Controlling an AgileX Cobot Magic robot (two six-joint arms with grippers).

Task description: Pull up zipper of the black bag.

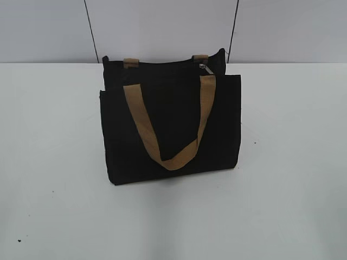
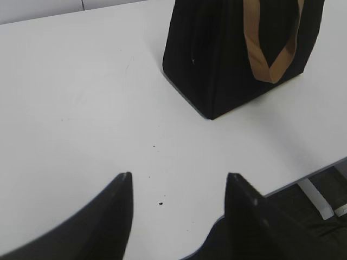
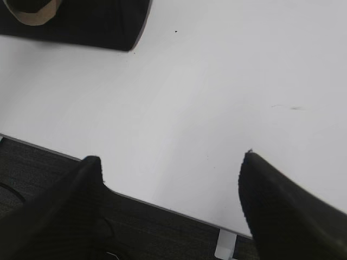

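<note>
The black bag stands upright mid-table with a tan handle hanging down its front. The small silvery zipper sits at the top right of the bag's opening, beside the rear tan strap loop. My left gripper is open and empty over the table near its front edge; the black bag is ahead and to the right of it. My right gripper is open and empty above the table's front edge; a corner of the black bag shows at the upper left. Neither gripper shows in the exterior view.
The white table surrounds the bag. A grey wall with two dark vertical seams stands behind. The table's front edge and the dark floor below show in the right wrist view.
</note>
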